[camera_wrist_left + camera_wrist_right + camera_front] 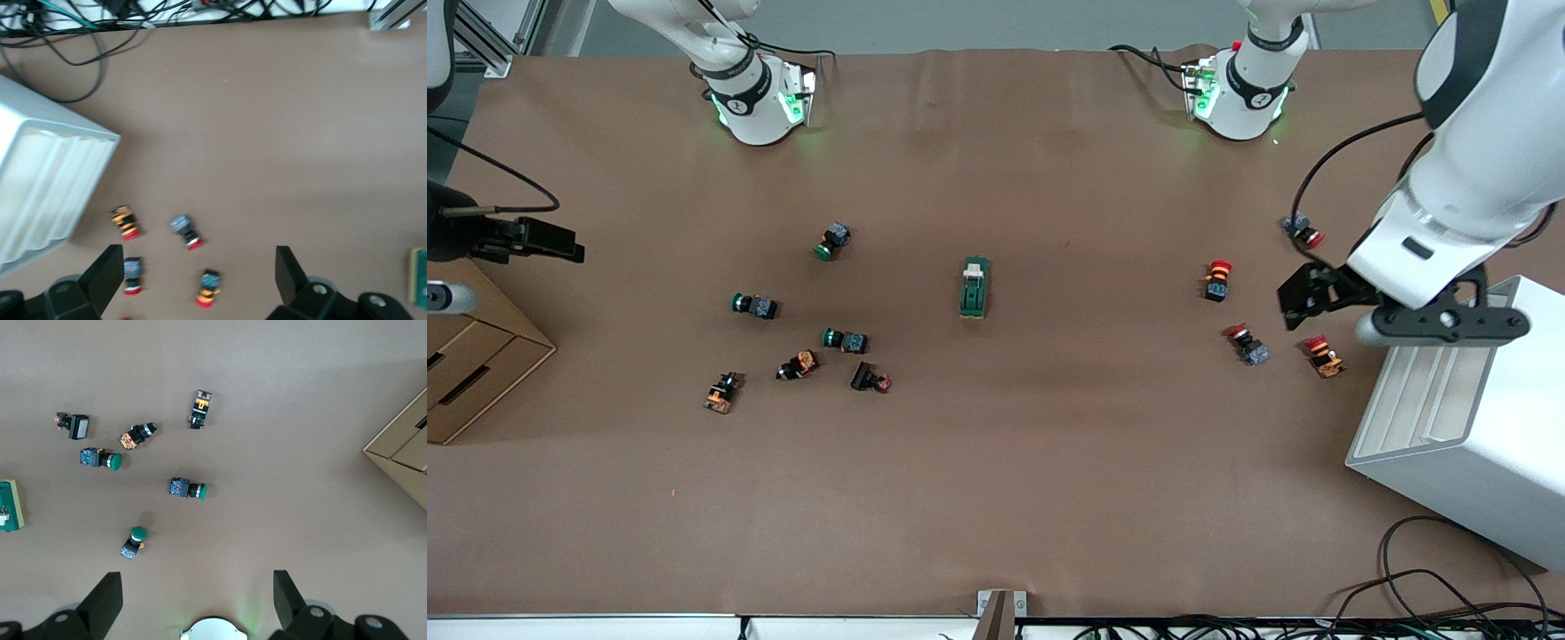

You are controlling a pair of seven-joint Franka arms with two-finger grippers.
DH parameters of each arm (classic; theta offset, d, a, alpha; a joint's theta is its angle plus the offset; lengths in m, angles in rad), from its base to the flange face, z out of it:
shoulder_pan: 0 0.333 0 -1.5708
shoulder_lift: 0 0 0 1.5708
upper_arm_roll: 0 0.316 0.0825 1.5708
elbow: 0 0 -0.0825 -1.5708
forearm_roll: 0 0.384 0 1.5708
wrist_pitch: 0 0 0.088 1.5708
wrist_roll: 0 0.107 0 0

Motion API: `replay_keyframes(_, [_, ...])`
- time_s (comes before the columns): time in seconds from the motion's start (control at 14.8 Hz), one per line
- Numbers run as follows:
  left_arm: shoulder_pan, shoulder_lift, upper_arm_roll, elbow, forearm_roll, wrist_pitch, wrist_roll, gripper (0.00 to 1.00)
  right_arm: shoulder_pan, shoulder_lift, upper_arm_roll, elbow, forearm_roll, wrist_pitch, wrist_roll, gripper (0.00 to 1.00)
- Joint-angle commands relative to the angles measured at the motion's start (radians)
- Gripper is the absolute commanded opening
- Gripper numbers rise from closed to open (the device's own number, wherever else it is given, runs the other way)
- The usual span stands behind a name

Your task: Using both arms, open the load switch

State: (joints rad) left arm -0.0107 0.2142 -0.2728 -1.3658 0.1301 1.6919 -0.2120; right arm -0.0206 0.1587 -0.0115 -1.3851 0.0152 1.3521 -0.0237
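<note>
The load switch (975, 287) is a dark-green block with a white lever piece at the end toward the robots' bases. It lies flat in the middle of the table, untouched. It shows at the edge of the left wrist view (419, 277) and of the right wrist view (10, 507). My left gripper (1303, 300) (197, 273) hangs open and empty over the red-capped buttons, toward the left arm's end of the table. My right gripper (197, 600) is open and empty, high over its own arm's base (213, 630); the front view shows it at the left edge.
Several red-capped buttons (1217, 280) (209, 288) lie under and around the left gripper. Green-capped buttons (832, 241) (188, 489) and orange ones (797, 365) lie toward the right arm's end. A white box (1467, 418) and a cardboard box (471, 356) stand at the table's two ends.
</note>
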Motion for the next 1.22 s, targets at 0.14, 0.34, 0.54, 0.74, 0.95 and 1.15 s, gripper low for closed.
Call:
replay_keyframes(0.14, [-0.018,-0.096,0.075,-0.067,-0.017,-0.072,0.114,1.0,0.01,-0.14,0.007,-0.161,-0.001,0.047,0.007,1.0])
replay_keyframes(0.34, [-0.012,-0.13,0.086,-0.079,-0.033,-0.081,0.172,1.0,0.021,-0.172,0.007,-0.186,-0.003,0.053,0.007,1.0])
replay_keyframes(0.54, [-0.014,-0.16,0.121,-0.087,-0.043,-0.089,0.197,1.0,0.021,-0.194,0.007,-0.193,-0.001,0.051,0.007,1.0])
replay_keyframes(0.74, [-0.02,-0.183,0.151,-0.087,-0.046,-0.11,0.198,1.0,0.021,-0.217,0.001,-0.195,-0.001,0.045,0.008,1.0])
replay_keyframes(0.95, [-0.022,-0.206,0.158,-0.087,-0.076,-0.162,0.198,1.0,0.021,-0.261,-0.001,-0.215,0.003,0.054,0.008,1.0])
replay_keyframes(1.15, [-0.025,-0.229,0.185,-0.091,-0.095,-0.187,0.204,1.0,0.018,-0.283,-0.004,-0.215,0.003,0.058,0.008,1.0])
